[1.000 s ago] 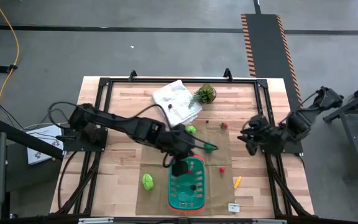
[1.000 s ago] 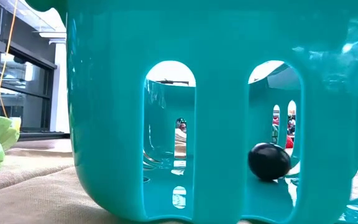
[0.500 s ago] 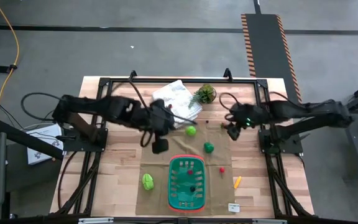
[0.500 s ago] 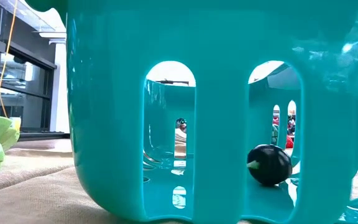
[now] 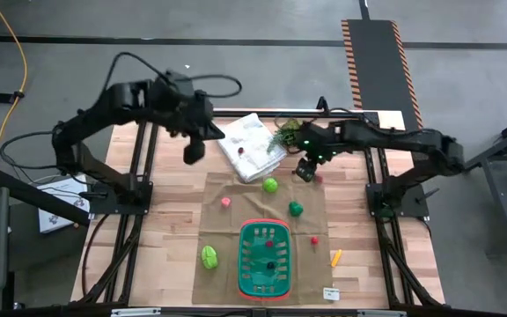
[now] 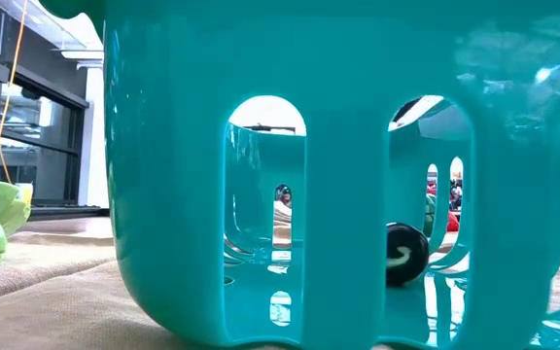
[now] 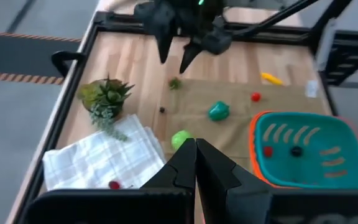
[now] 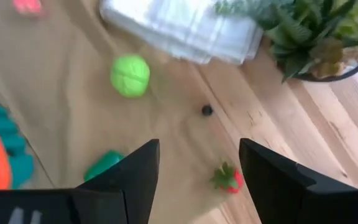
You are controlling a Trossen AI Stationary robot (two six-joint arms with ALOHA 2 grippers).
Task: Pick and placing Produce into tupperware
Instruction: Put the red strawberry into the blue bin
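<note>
Right tool (image 5: 304, 170) spread and empty above the small red produce piece (image 8: 228, 178); left tool (image 5: 189, 151) pressed together, empty, far left over the tabletop (image 5: 161, 220).

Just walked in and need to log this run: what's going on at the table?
Two robot arms are sorting toy produce into the green basket, which holds a red piece and a dark one. The right pincer hangs open over a small red strawberry near the potted plant. The left pincer is shut and empty, up by the white cloth. Several pieces lie outside on the mat.
</note>
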